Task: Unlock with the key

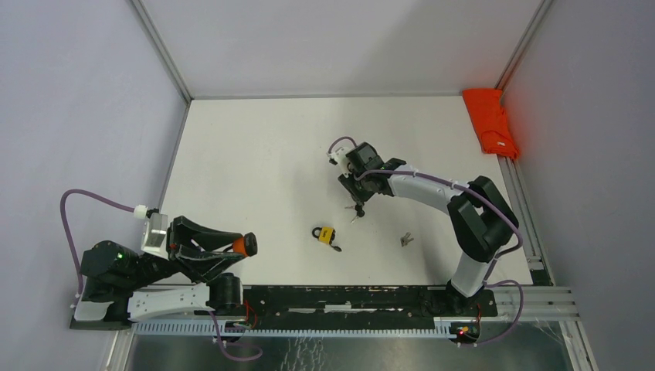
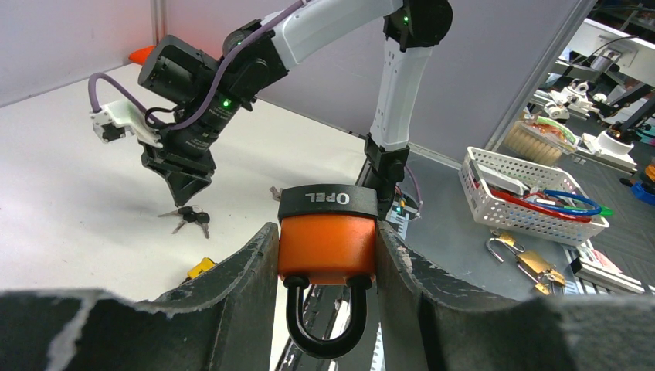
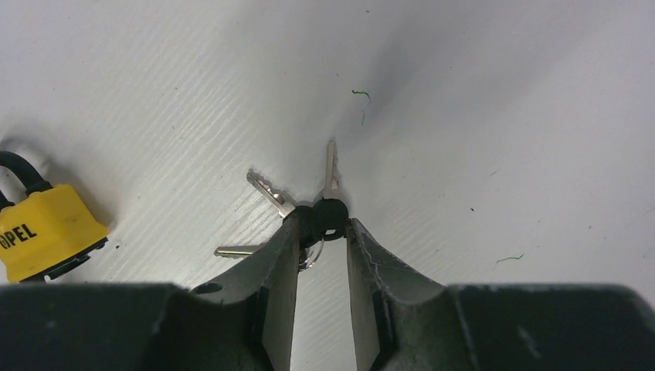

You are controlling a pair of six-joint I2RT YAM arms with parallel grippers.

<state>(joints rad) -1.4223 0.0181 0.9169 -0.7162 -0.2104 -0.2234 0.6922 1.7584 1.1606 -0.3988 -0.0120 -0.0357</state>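
1. The left fingers (image 2: pixel 247 286) are clamped on the orange padlock (image 2: pixel 327 251), one on each side of its body. It is held off the surface (image 1: pixel 255 154) near the left arm's base.
2. In the left wrist view, the padlock's black shackle points down toward the camera, with both legs seated in the body. Its black end band points away from the camera.
3. The right fingers (image 3: pixel 278 278) are apart, with a clear gap between them, tips down at the middle of the surface.
4. The bunch of keys (image 3: pixel 328 215) lies on the surface right at those tips. Its black heads sit at the mouth of the gap and three metal blades fan outward. The heads may be touching the tips, but the right wrist view does not settle it.
5. A yellow padlock (image 1: pixel 325 234) lies flat on the surface near the keys, on the side toward the arm bases.
6. A second small set of keys (image 1: pixel 405 240) lies apart to the right, near the right arm.
7. A red cloth (image 1: pixel 490 120) sits at the far right corner.
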